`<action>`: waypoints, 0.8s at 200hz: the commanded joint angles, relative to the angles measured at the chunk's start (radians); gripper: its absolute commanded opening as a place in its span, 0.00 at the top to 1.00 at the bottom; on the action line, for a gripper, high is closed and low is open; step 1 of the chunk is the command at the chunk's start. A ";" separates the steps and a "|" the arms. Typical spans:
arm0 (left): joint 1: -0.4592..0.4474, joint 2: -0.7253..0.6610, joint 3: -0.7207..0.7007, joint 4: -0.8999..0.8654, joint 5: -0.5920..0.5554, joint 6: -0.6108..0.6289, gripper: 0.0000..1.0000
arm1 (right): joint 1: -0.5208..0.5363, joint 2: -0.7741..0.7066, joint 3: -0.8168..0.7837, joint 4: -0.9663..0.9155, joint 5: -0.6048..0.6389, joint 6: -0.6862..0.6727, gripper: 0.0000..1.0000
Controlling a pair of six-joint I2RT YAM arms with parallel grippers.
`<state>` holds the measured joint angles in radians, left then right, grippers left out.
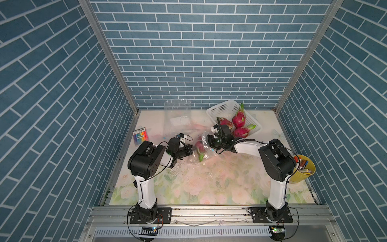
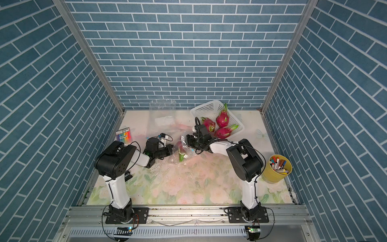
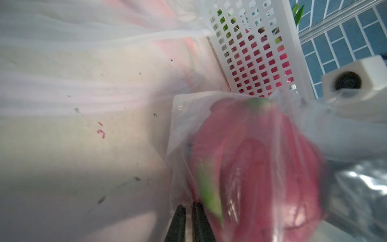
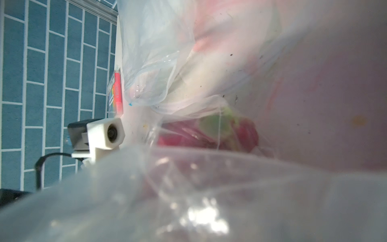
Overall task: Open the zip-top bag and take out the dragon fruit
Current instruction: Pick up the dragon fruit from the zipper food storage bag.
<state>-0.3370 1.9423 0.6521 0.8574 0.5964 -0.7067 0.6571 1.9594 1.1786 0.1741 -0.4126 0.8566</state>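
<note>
Two grippers flank the zip-top bag (image 1: 206, 155) near the centre of the table (image 1: 209, 188). My left gripper (image 3: 188, 206), at the bag's 9 o'clock, is pinched shut on the film. My right gripper (image 1: 210, 142), at its 2 o'clock, is veiled by plastic, so I cannot tell its spread. The dragon fruit (image 1: 200, 147) lies inside the bag, green tip toward 6 o'clock. Step in hand, as I judge it: parting the mouth. The next move calls for a firm right-side hold, then an outward pull.

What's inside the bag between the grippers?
One dragon fruit, pink with a green tip, inside the clear zip-top bag. Crumpled plastic hides whether the zip is open.
</note>
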 commanded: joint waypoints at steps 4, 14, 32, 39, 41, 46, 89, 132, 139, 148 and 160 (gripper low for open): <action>-0.055 0.029 0.036 0.067 0.091 -0.002 0.87 | 0.024 0.038 0.041 0.018 -0.046 0.013 0.11; -0.062 0.038 0.043 0.074 0.094 -0.010 0.87 | 0.030 0.047 0.054 0.006 -0.051 0.009 0.11; -0.067 0.047 0.054 0.101 0.104 -0.032 0.87 | 0.036 0.056 0.058 -0.001 -0.048 0.007 0.11; -0.066 0.044 0.058 0.102 0.107 -0.037 0.87 | 0.036 0.058 0.058 -0.008 -0.043 0.006 0.11; -0.067 0.042 0.059 0.101 0.107 -0.037 0.87 | 0.035 0.058 0.057 -0.009 -0.041 0.005 0.12; -0.068 0.038 0.060 0.099 0.107 -0.038 0.87 | 0.035 0.055 0.054 -0.013 -0.035 0.001 0.13; -0.049 -0.054 0.042 0.008 0.093 0.002 0.79 | 0.029 -0.031 0.024 -0.043 -0.006 -0.060 0.26; 0.006 -0.193 -0.012 0.000 0.089 -0.024 0.64 | -0.010 -0.199 0.017 -0.189 -0.040 -0.172 0.30; 0.013 -0.218 -0.015 -0.002 0.087 -0.027 0.63 | -0.017 -0.228 0.019 -0.217 -0.052 -0.194 0.30; 0.021 -0.247 -0.017 -0.004 0.087 -0.035 0.59 | -0.027 -0.263 0.030 -0.269 -0.070 -0.228 0.29; 0.029 -0.281 -0.013 -0.001 0.096 -0.047 0.54 | -0.041 -0.302 0.047 -0.341 -0.094 -0.276 0.29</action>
<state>-0.3309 1.7294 0.6392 0.8101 0.6678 -0.7399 0.6350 1.7454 1.2011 0.0025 -0.4236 0.7052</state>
